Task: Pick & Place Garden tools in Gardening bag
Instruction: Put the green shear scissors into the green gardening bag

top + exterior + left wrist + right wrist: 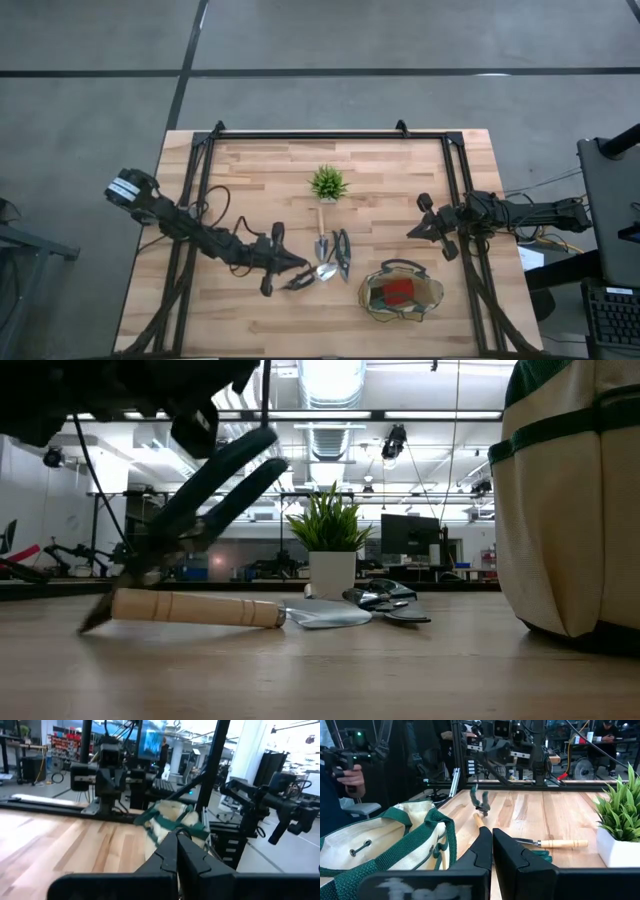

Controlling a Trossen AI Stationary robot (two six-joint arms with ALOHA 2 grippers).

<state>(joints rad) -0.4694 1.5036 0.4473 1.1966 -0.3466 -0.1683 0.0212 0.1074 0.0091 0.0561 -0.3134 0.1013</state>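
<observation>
My left gripper (292,277) (177,842) is shut over the table's near middle, and a dark-handled pruning shears (190,520) (481,800) hangs below it. Under it a wooden-handled trowel (200,608) lies flat. A second trowel (560,843) and a second shears (343,250) lie flat beside it, toward the plant. The olive-tan gardening bag (400,293) stands at the near right with a red item (400,291) inside. My right gripper (432,228) (492,840) waits shut at the right edge. My left gripper holds the pruning shears by its handle end (225,455). The arm's dark bulk hides the exact place of contact. The shears slants down from the fingers, handles up and spread. Its blade tip (95,622) is at the table by the trowel's handle; touching or not, I cannot tell.
A small spiky green plant in a white pot (328,185) stands at the table's middle, beyond the tools. A black frame (320,134) runs along the far and side edges. A person (345,770) stands beyond the table holding a device.
</observation>
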